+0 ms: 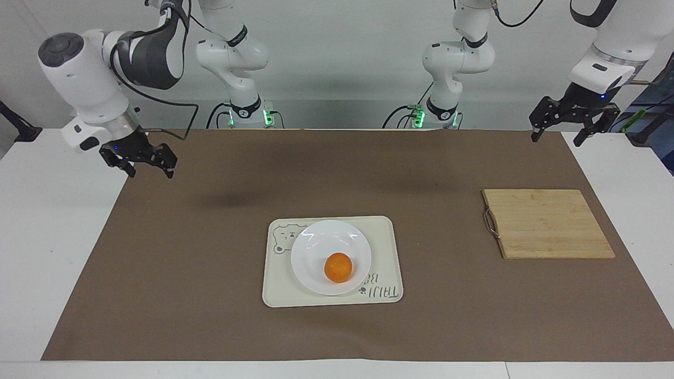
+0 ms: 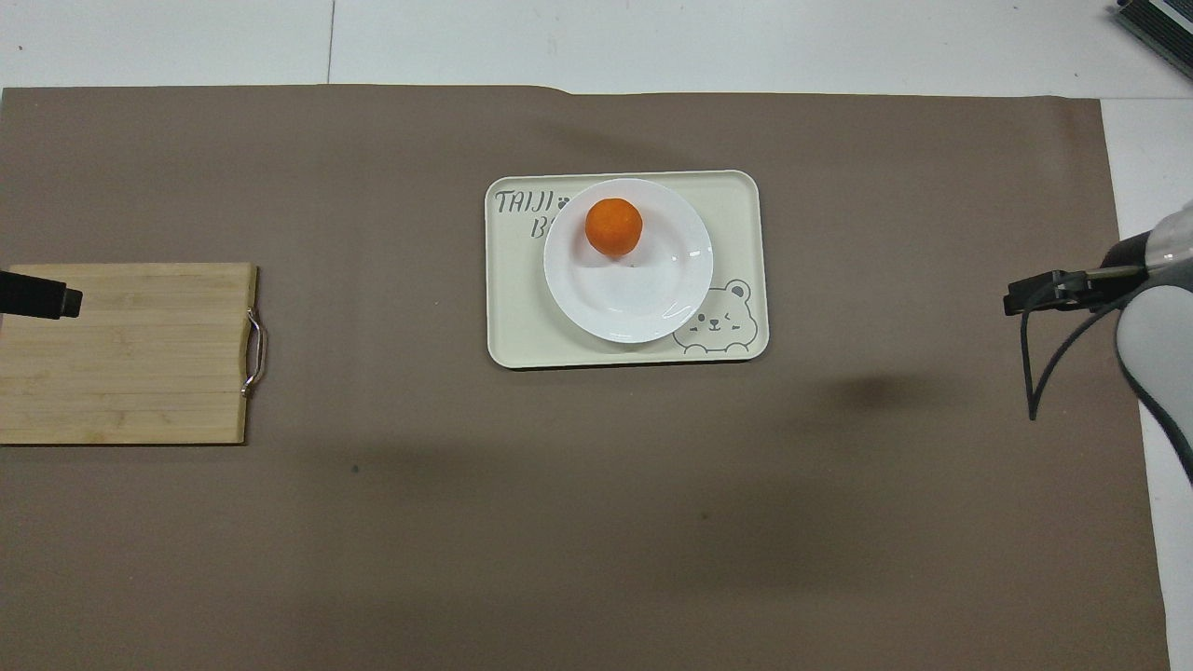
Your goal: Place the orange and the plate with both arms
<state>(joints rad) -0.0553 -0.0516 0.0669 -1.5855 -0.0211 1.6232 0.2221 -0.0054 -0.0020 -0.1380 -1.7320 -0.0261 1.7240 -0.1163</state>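
While the orange (image 1: 337,266) sat on the plate (image 1: 316,247) in the tray (image 1: 386,251) | my right gripper (image 1: 140,159) hung over the worktop's mat edge, fingers spread | my left gripper (image 1: 573,121) waited raised, fingers spread, near the cutting board (image 1: 547,223)

Even, bright light falls from above onto the desk (image 1: 47,221). Soft, blurred shadows lie on the brown mat (image 2: 373,522), one near the right arm's end. The plate (image 1: 316,252) shows small glare spots. Both views are sharp.
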